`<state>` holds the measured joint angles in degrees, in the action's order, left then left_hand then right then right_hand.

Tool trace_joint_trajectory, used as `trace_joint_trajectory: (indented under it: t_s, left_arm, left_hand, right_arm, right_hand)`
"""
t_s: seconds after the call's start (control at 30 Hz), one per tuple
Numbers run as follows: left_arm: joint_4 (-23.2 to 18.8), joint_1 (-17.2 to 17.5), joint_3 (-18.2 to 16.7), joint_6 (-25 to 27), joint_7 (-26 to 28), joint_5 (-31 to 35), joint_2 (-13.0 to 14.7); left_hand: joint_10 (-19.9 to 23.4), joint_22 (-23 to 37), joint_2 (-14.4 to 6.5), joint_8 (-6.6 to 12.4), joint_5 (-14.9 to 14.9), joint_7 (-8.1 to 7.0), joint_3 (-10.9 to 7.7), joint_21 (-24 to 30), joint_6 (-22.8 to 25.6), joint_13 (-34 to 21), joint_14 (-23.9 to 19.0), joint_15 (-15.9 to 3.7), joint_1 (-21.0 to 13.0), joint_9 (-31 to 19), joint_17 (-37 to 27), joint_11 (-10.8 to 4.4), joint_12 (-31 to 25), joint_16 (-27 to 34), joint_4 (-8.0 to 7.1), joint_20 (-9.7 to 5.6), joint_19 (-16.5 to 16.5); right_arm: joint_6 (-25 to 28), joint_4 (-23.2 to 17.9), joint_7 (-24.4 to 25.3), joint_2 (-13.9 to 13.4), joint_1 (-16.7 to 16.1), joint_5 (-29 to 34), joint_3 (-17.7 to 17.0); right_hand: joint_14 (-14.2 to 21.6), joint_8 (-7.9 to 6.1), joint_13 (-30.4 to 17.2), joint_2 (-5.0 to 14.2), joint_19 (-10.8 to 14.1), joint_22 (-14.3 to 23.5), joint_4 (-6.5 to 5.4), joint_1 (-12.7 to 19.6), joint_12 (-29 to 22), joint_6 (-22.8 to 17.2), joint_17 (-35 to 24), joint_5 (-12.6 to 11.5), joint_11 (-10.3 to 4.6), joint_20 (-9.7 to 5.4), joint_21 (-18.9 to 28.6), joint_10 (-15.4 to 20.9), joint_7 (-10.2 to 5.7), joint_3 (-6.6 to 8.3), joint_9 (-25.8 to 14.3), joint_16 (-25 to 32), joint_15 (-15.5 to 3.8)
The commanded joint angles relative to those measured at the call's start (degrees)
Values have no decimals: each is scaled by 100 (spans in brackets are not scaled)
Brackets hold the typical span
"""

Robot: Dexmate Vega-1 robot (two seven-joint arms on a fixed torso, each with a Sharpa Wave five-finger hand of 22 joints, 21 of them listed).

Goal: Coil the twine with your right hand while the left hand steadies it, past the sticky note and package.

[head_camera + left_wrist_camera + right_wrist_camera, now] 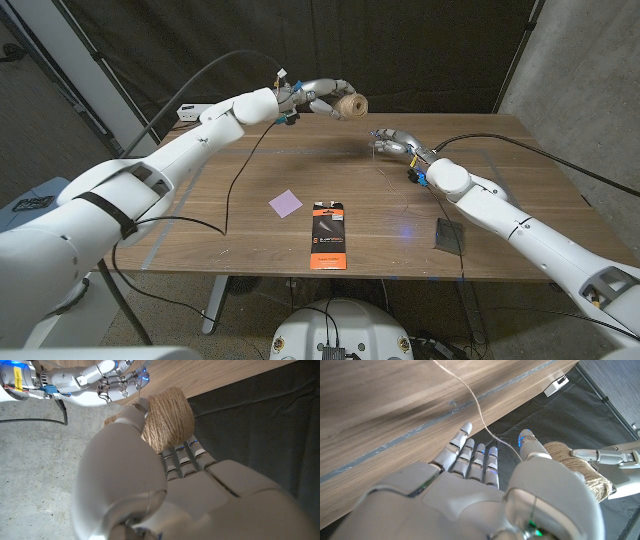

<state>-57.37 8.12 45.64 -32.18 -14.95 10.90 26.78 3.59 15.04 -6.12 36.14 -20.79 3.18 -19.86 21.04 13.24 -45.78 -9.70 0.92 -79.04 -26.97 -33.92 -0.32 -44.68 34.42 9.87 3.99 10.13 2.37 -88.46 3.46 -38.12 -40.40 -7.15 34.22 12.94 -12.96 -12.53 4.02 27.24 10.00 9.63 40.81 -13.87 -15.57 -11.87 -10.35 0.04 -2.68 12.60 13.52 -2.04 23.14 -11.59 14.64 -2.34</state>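
Note:
My left hand point(318, 96) holds the ball of tan twine point(350, 105) in the air over the table's far edge; the ball point(170, 416) sits against its fingers point(186, 457). A loose strand point(474, 402) runs from the ball point(580, 470) through the gap between my right hand's fingers point(472, 457) and thumb, then down to the table. My right hand point(392, 141) hovers just right of the ball, fingers stretched out and apart from the thumb, with no pinch on the strand showing. The purple sticky note point(285, 203) and the orange and black package point(328, 234) lie near the front.
A dark flat square point(449, 234) lies on the wooden table point(250, 160) at the front right. Black cables point(235, 185) trail across its left half. A power strip point(190, 110) sits beyond the far left corner. Dark curtains hang behind.

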Motion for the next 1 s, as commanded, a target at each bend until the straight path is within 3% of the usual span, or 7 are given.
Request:
trace_joint_trajectory:
  t_s: [0.03, 0.5, 0.53, 1.0]
  left_arm:
    - [146, -72, 28, -73, 32, -71, -107]
    - [79, -54, 25, -5, 5, -141, -133]
    - [63, -47, 21, 3, 9, -142, -128]
    - [31, 5, -20, 44, 54, -196, -118]
  left_hand:
    - [42, 7, -88, 40, -43, 43, -121, 31, 78, -18, -59, 9, 67, -19, -16, 21, 10, 20, -80, 3, -25]
    - [44, 5, -85, 29, -68, 37, -134, 43, 71, -27, -60, -1, 78, -9, -18, 21, 16, 18, -80, 8, -36]
    - [49, 5, -91, 27, -69, 35, -135, 45, 68, -26, -55, 3, 78, -8, -20, 24, 15, 18, -81, 9, -34]
    - [61, 2, -84, 27, -93, 45, -146, 58, 88, -26, -61, 6, 92, 0, -18, 17, 22, 14, -79, 12, -40]
  right_arm:
    - [-105, 112, 77, 73, 69, 116, 35]
    - [-132, 207, 119, 177, 134, 198, 88]
    - [-127, 210, 138, 190, 129, 198, 86]
    - [-18, 165, 423, 369, 81, 270, 112]
  right_hand:
    - [102, -60, -35, -1, 115, 13, 10, 138, -73, -135, -33, 15, -75, -258, 14, 114, -6, -34, -34, 48, -314]
    - [394, -139, -129, -37, 358, 17, 24, 329, -229, -434, -70, 20, -99, -312, 69, 372, -38, -103, -72, 149, -387]
    - [434, -154, -150, -47, 412, 18, 26, 375, -273, -484, -80, 15, -47, -309, 80, 449, -51, -119, -83, 163, -408]
    - [1065, -376, -331, -42, 1001, 18, 17, 875, -604, -1245, -235, 4, -260, -553, 206, 1004, -184, -267, -142, 465, -686]
